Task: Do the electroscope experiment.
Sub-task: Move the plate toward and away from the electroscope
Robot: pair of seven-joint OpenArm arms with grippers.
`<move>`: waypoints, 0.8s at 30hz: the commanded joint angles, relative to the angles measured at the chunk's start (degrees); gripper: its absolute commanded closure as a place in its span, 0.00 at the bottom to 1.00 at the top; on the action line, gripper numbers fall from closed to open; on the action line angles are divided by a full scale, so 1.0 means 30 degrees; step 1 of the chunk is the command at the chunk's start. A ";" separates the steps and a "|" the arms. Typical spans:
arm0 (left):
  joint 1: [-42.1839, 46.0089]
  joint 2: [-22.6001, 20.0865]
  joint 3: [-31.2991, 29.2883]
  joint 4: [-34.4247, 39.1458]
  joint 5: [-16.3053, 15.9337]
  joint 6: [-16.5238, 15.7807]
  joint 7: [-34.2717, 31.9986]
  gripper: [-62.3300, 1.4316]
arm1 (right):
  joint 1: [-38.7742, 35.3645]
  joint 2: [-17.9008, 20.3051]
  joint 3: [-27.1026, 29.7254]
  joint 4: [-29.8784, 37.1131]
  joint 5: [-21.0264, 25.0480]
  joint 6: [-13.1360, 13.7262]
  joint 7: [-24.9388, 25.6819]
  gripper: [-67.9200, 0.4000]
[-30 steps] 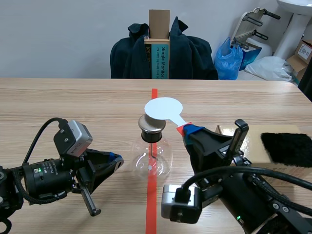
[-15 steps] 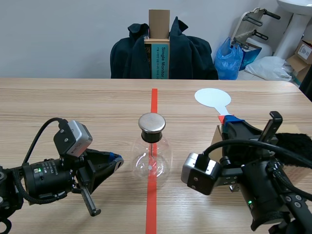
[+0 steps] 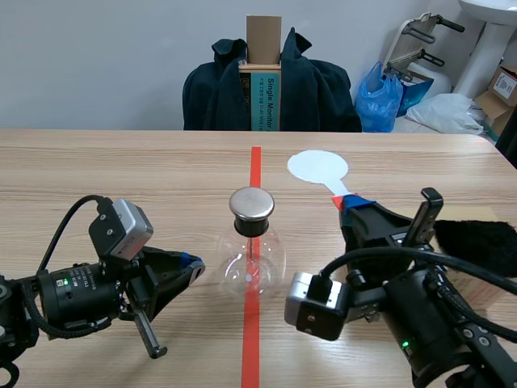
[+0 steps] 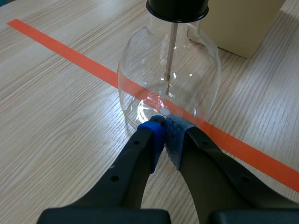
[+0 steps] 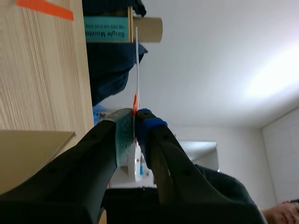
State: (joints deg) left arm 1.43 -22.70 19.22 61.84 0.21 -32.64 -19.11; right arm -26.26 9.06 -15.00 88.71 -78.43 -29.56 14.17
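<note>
1. While the right claw (image 3: 352,204) is clamped on the red handle (image 3: 339,196) of the white paddle (image 3: 317,166), the paddle hangs in the air at about 1 o'clock from the flask (image 3: 252,257), apart from it.
2. Flask sits mid tabletop (image 3: 121,178), right on the red line (image 3: 255,162), upright, with its metal cap (image 3: 252,204) on top.
3. Left claw (image 3: 191,263) is clenched on nothing, pads pressed together. It sits low at 9 o'clock of the flask. In the left wrist view its tip (image 4: 163,125) is at the foot of the glass (image 4: 168,79); touching or just short, can't tell.
4. Progress, my read: paddle is picked up and in hand, but the disc, at the cap earlier, is now away from it. Left to do: bring the disc back to the cap and watch the rod (image 4: 171,51) inside. Whether the paddle was rubbed on the black cloth (image 3: 477,242) at 3 o'clock, can't tell.
5. Paddle axis: runs from the handle at 5 o'clock to the disc at 11 o'clock, so the disc end points away from the robot and slightly toward the red line. Disc face looks roughly level.
6. In the right wrist view the paddle (image 5: 137,60) is edge-on, a thin line going straight ahead from the claw (image 5: 134,133).
7. Flask axis is vertical, cap up, rod hanging down the middle.
</note>
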 commanded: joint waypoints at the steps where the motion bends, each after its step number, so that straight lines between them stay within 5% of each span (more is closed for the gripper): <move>1: 0.0051 0.0087 0.0015 0.0291 -0.0255 -0.0007 -0.0248 0.95 | 0.0087 0.0087 0.0124 0.0233 0.0066 -0.0277 0.0561 0.98; 13: 0.0051 0.0087 0.0015 0.0291 -0.0255 -0.0007 -0.0248 0.95 | 0.0138 0.0087 0.0117 0.0233 0.0066 -0.0291 0.4787 0.98; 24: 0.0051 0.0087 0.0015 0.0291 -0.0255 -0.0007 -0.0248 0.95 | 0.0138 0.0087 0.0117 0.0233 0.0066 -0.0291 0.5727 0.98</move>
State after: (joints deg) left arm 1.43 -22.70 19.22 61.84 0.21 -32.64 -19.11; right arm -26.26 9.06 -15.03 88.71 -78.48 -29.58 31.48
